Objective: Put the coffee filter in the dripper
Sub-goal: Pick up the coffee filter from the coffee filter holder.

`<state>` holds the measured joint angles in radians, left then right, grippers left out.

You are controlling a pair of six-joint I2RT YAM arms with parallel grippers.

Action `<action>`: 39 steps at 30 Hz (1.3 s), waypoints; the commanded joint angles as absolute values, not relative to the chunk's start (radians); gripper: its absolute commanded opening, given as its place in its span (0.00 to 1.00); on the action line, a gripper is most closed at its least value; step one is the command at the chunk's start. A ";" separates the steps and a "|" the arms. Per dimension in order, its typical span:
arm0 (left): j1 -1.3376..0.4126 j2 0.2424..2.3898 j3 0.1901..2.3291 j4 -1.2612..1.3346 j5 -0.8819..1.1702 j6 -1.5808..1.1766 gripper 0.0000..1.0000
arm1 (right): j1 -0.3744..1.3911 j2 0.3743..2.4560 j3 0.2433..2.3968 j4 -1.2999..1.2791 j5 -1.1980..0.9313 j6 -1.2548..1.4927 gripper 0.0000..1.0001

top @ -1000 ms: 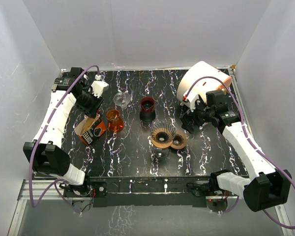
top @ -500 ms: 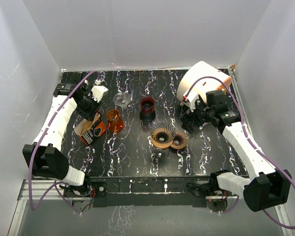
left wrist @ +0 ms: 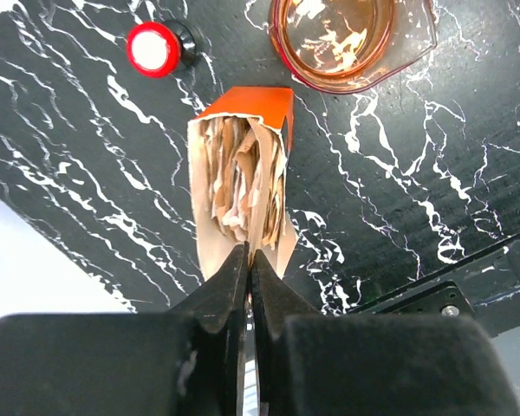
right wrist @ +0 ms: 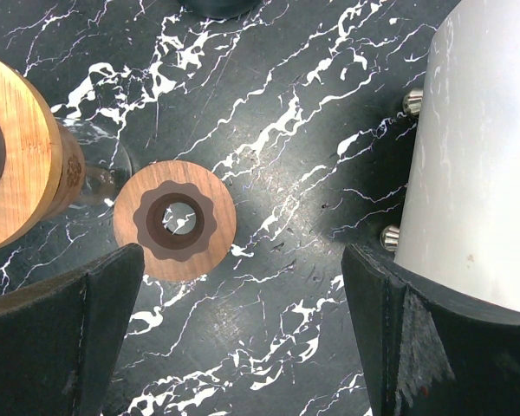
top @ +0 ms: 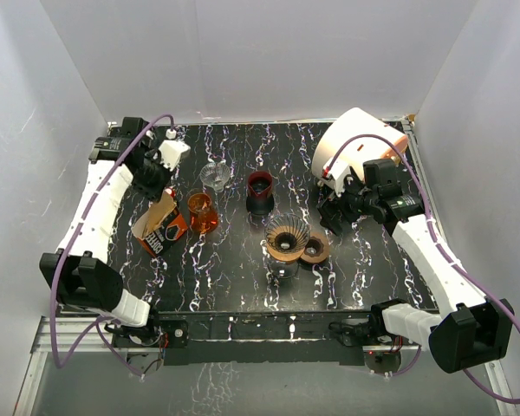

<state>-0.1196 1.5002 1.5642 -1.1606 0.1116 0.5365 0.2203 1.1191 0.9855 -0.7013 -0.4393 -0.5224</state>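
Left claw (left wrist: 248,260) is clenched tight, tips pressed together right at the near lip of the open orange box (left wrist: 280,106). The brown filters (left wrist: 238,173) sit bunched inside that box, far left of the dripper (top: 288,237), and I can't tell whether one is caught in the pinch. An orange jug (left wrist: 347,39) stands between box and dripper. Right of the dripper, the right claw (right wrist: 243,273) hangs spread wide with nothing in it, over a wooden ring (right wrist: 174,220) lying beside the dripper on the table (top: 243,277).
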 commanded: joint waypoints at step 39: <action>-0.365 1.651 2.249 -1.205 0.729 0.596 0.00 | 0.375 1.401 1.563 -0.427 -1.033 -0.325 0.88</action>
